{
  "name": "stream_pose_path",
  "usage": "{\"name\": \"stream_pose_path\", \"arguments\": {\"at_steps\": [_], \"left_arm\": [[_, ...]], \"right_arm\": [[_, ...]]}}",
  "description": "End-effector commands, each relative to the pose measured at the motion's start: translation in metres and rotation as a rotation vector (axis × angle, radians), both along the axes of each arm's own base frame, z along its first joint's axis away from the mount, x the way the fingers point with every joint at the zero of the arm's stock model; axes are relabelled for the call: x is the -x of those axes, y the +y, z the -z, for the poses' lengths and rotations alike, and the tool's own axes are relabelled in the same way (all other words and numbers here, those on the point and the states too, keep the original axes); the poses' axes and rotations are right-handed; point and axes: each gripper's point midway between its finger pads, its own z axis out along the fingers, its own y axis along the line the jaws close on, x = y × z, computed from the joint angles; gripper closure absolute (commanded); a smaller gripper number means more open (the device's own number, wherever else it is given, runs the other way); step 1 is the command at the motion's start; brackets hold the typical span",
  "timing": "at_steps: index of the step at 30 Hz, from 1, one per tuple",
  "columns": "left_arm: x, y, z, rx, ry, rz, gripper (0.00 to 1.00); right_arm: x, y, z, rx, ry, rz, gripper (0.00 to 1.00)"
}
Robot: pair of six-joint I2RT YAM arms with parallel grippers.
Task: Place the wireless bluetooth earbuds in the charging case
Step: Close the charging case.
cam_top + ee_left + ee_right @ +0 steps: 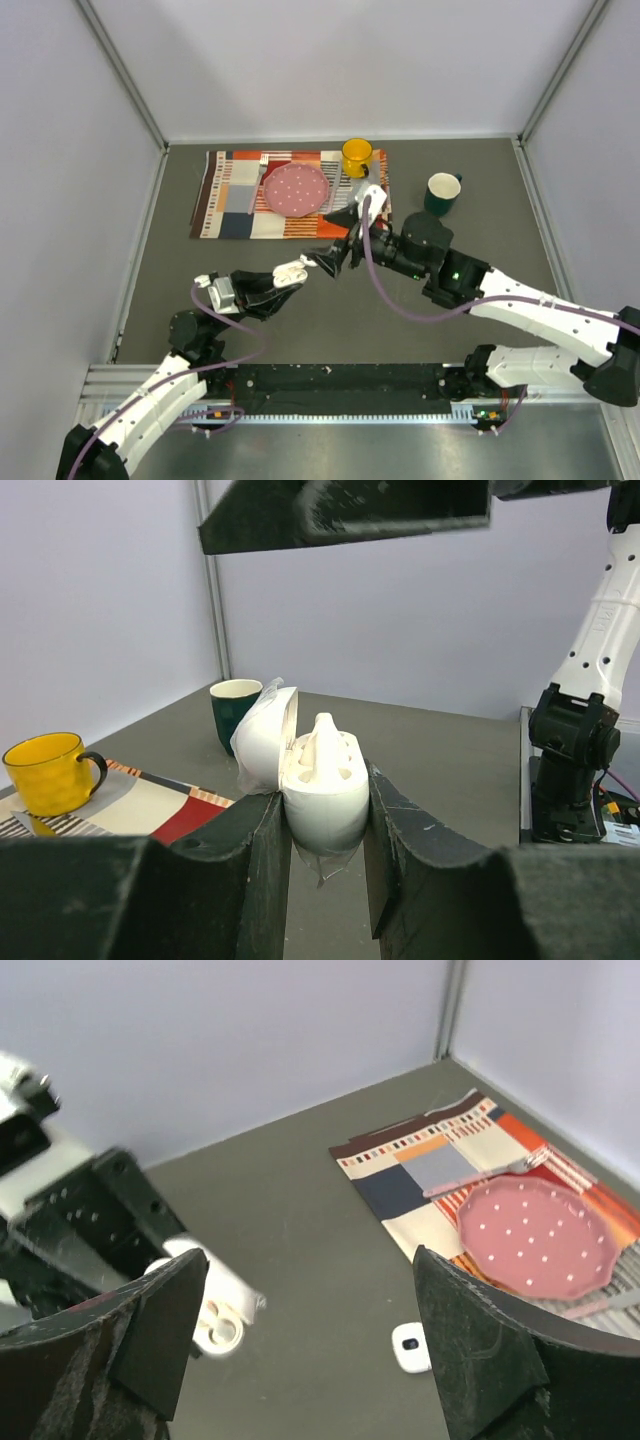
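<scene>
**One earbud sits in the held case**

On the left, the left gripper (278, 283) squeezes the white charging case (325, 790) between its two black fingers. The case is up off the table (150, 300) and its lid is flipped open. One white earbud (325, 742) stands in the case, and its top sticks out. The right gripper (305, 1280) hangs just beside the case, a little higher. Its fingers are spread wide and hold nothing. By one of its fingertips is another white earbud. Farther right stands a green mug (442, 192).
</scene>
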Motion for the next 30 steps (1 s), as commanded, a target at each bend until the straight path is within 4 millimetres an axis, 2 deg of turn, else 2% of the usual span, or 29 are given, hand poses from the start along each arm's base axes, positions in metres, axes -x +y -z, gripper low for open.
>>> {"name": "stream_pose_path", "arguments": {"at_steps": [1,5,6,8,9,10,16,22,23,25,26,27,30], "left_arm": [[0.004,0.001,0.02,-0.004,0.015,0.011,1.0],[0.009,-0.001,0.021,-0.011,0.013,0.036,1.0],[0.009,-0.001,0.02,-0.009,0.012,0.038,1.0],[0.012,-0.002,0.02,-0.014,0.007,0.051,1.0],[0.013,-0.002,0.019,-0.016,0.0,0.058,1.0],[0.015,-0.003,0.018,-0.016,-0.007,0.065,1.0],[0.023,-0.006,0.015,-0.025,-0.025,0.115,1.0],[0.019,-0.007,0.016,-0.018,0.002,0.109,1.0],[0.017,-0.007,0.018,-0.017,0.014,0.101,1.0],[0.014,-0.006,0.02,-0.018,0.029,0.089,1.0],[0.012,-0.006,0.02,-0.016,0.036,0.081,1.0],[0.011,-0.006,0.021,-0.016,0.04,0.075,1.0],[0.007,-0.004,0.021,-0.009,0.049,0.055,1.0]], "right_arm": [[-0.014,0.0,-0.014,-0.089,0.251,0.089,0.14],[-0.036,-0.001,0.0,-0.085,0.335,0.216,0.12],[-0.038,0.001,-0.004,-0.089,0.333,0.215,0.12],[-0.031,0.011,0.014,-0.008,0.36,0.165,0.13],[-0.03,0.014,0.011,-0.005,0.36,0.146,0.13],[-0.032,0.017,0.019,0.018,0.37,0.148,0.12],[-0.035,0.019,0.036,0.061,0.393,0.166,0.13],[-0.019,0.02,0.056,0.105,0.432,0.098,0.14],[-0.015,0.018,0.064,0.118,0.448,0.087,0.15],[-0.002,0.013,0.061,0.108,0.436,0.04,0.16],[0.0,0.01,0.07,0.105,0.433,0.038,0.16],[0.003,0.005,0.062,0.072,0.42,0.037,0.16],[-0.002,-0.008,0.074,0.068,0.409,0.096,0.17]]}}
